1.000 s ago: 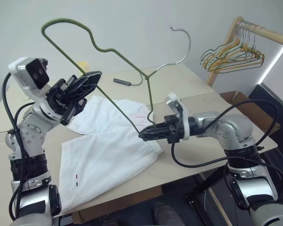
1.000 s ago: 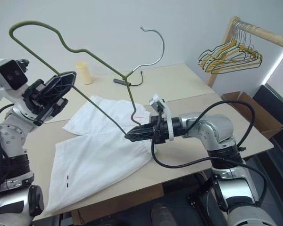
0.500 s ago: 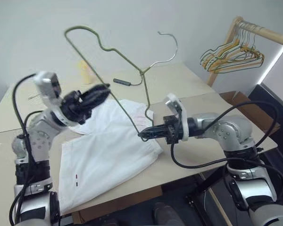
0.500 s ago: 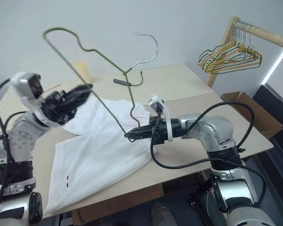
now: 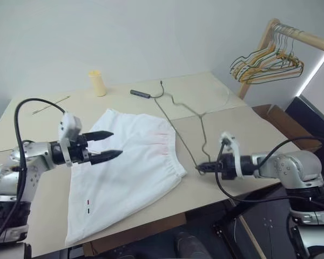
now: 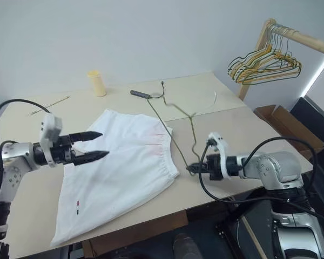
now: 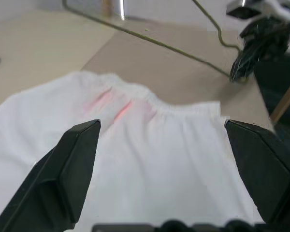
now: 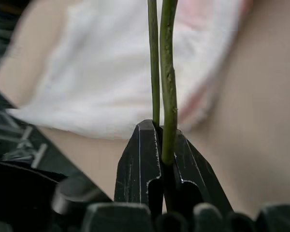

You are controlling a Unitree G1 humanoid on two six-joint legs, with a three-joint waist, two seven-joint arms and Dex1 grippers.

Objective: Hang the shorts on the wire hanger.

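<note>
Down from higher up, the wire hanger (image 5: 189,116) now is held over the table (image 5: 248,129) just beside the shorts (image 5: 124,167), my right gripper (image 5: 201,168) clenched on its corner. I see my left gripper (image 5: 112,144) released, jaws wide, over the shorts. Behind: a yellow cup (image 5: 96,83), a cable (image 5: 146,94), coloured hangers (image 5: 267,62) on a rack.

Two silver-grey metal arms built of rounded, jointed segments enter from the lower left and lower right of the head camera's frame. Each ends in a gripper, the left gripper (image 5: 105,144) and the right gripper (image 5: 200,168), with two tapering black fingers on a black housing. A small white block sits at each wrist. Thick black cables loop loosely along both arms.
</note>
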